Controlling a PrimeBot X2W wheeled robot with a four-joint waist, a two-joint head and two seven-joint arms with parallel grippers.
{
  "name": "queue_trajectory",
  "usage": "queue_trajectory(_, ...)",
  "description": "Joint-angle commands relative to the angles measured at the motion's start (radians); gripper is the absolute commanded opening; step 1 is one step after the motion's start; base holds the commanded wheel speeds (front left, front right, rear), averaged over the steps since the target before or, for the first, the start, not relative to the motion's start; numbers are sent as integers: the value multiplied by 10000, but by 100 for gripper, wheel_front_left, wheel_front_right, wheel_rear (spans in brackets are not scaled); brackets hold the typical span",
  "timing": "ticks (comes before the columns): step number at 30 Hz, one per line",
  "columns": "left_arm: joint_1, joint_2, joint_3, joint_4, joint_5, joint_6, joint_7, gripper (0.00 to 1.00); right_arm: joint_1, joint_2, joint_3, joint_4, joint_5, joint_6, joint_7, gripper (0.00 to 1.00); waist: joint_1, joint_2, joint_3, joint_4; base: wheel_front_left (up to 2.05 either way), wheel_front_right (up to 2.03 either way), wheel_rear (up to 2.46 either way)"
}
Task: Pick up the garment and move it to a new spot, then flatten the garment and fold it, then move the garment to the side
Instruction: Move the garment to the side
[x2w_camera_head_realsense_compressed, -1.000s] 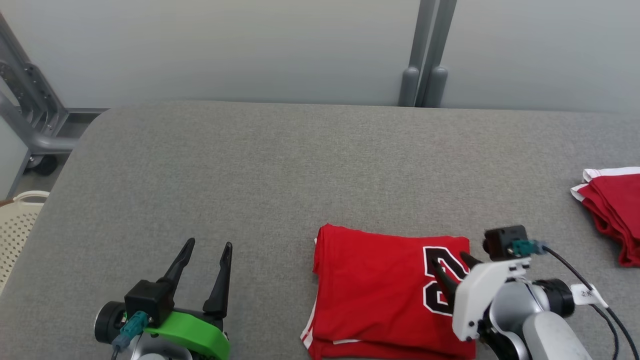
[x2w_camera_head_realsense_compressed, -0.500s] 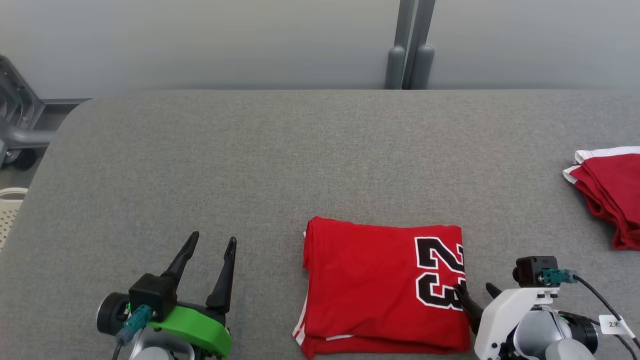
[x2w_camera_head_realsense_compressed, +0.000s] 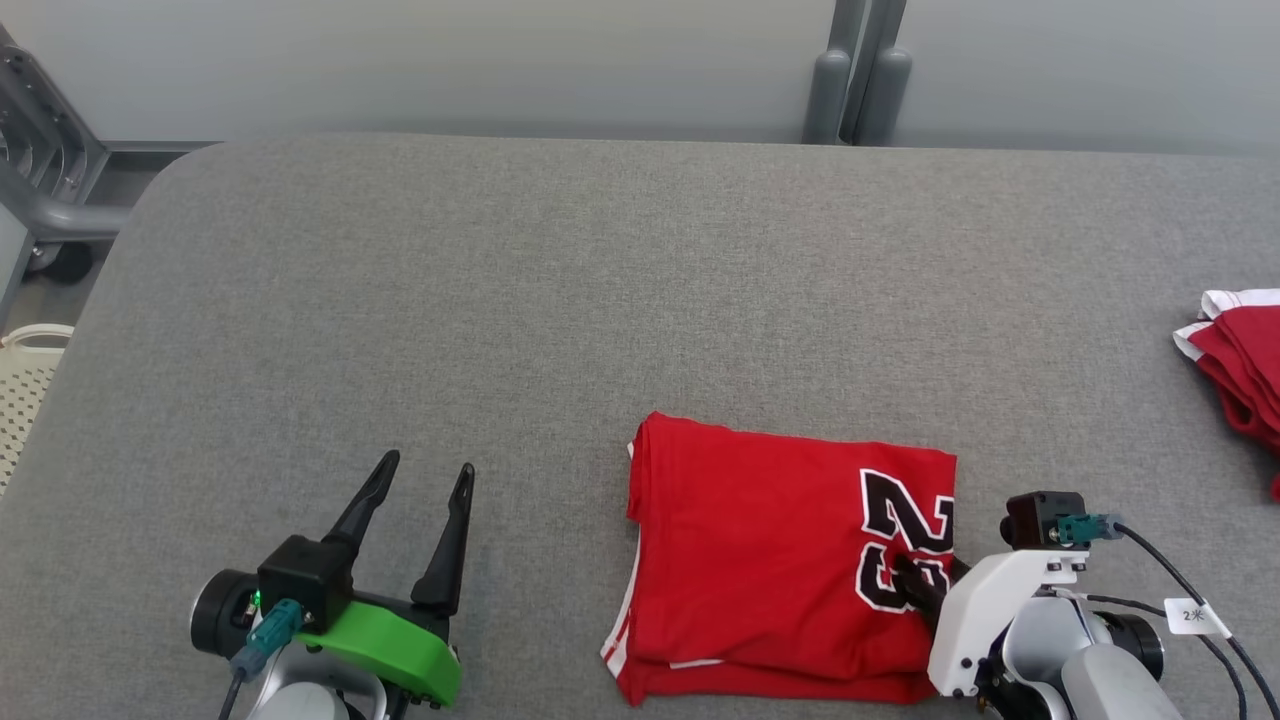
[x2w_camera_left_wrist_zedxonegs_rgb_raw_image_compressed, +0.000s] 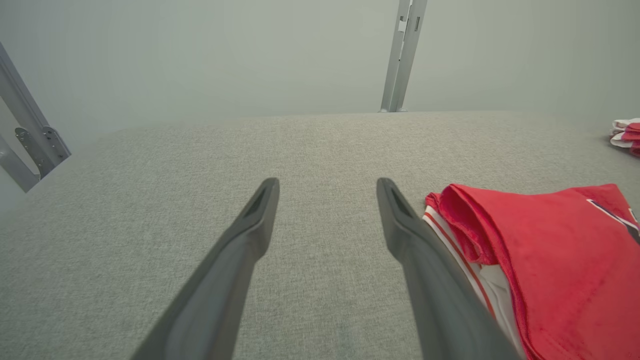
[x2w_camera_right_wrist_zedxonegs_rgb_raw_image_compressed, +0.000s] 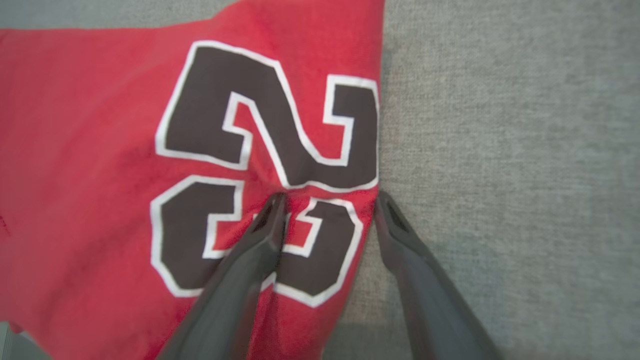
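right gripper (x2w_camera_right_wrist_zedxonegs_rgb_raw_image_compressed: 330, 197), jaws apart astride the edge of the folded jersey (x2w_camera_head_realsense_compressed: 760, 540), grasping nothing; we judge only the sideways move left.

Head view: looked forward and down from high over the near edge of the table (x2w_camera_head_realsense_compressed: 500, 300).
Left wrist view: sat low at near left, facing far.
Right wrist view: hung close above the garment (x2w_camera_right_wrist_zedxonegs_rgb_raw_image_compressed: 100, 125), looking almost straight down.
Shared: head and left wrist, the garment's left edge; head and right wrist, its numbered right edge.

Left claw (x2w_camera_head_realsense_compressed: 428, 461) has green bracket (x2w_camera_head_realsense_compressed: 390, 650); right claw (x2w_camera_right_wrist_zedxonegs_rgb_raw_image_compressed: 330, 196) has white bracket (x2w_camera_head_realsense_compressed: 975, 610).
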Motion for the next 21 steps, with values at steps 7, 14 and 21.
queue_trajectory(7,-219,14,108,-12,17,-7,-30,100,-260,49,76,509,-361,-9,-177,0,0,0,-20,-107,0,0,0)
queue_trajectory(14,-105,-138,375,-311,109,214,-28,100,-1156,26,374,38,-1093,-9,265,0,0,0,-79,-827,0,0,0)
queue_trajectory(21,-247,-393,641,-807,228,239,-30,100,-2106,-1,783,-727,-2322,-9,1309,0,0,0,211,-1742,0,0,0)
